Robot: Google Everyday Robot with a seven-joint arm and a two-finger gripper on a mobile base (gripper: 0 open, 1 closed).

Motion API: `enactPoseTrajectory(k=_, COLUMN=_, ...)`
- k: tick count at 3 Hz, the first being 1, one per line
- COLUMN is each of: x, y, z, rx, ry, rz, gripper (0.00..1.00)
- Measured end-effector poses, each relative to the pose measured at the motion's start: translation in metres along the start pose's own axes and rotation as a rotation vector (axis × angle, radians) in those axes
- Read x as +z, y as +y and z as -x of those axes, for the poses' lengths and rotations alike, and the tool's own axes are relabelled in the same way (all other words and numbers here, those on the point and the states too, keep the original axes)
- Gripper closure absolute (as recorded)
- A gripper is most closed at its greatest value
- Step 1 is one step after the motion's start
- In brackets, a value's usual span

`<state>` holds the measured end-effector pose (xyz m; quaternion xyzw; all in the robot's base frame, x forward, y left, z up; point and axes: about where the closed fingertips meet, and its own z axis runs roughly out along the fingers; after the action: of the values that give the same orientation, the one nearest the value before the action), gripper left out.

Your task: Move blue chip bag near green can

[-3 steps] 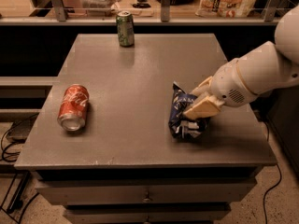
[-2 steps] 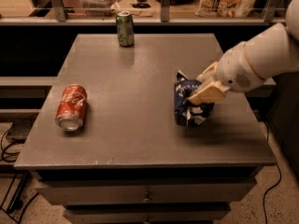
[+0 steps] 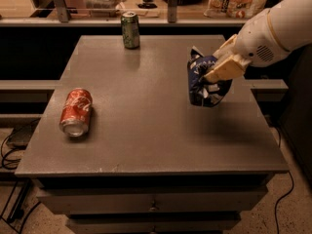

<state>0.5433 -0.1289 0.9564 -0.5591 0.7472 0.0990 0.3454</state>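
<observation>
clock on the desk [image 3: 146, 145]: 12 is the far edge, 6 the near edge.

at about 8 o'clock a red cola can [image 3: 76, 112] lies on its side. its long axis runs roughly 12 to 6, with one silver end facing 6 o'clock. whether that end is opened cannot be told.

at about 11 o'clock, close to the far edge, the green can [image 3: 130, 30] stands upright with its silver top up. what it holds cannot be seen.

at about 2 o'clock, well apart from the green can and toward the right edge, is the blue chip bag [image 3: 200, 89]. it stands on end, long axis up and down, one crinkled corner poking up at the top. pale lettering shows on the side toward the camera. the bag looks crumpled and creased. whether its lower end touches the desk cannot be told.

the hand [image 3: 217, 72] reaches in from 3 o'clock on a white arm. its tan fingers [image 3: 225, 67] are clenched on the bag's upper right part, pinching the foil.

below the desk top, a drawer front [image 3: 146, 201] is closed.
</observation>
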Motion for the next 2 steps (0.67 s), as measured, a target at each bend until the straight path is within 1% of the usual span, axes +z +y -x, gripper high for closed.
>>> enactPoseTrajectory(k=1, x=0.009, y=-0.015, z=0.01, rx=-0.007, ry=-0.023, rz=-0.057, gripper=1.0)
enactPoseTrajectory(k=2, x=0.032, y=-0.079, z=0.029, rx=0.024, ry=-0.1, rz=-0.206, gripper=1.0)
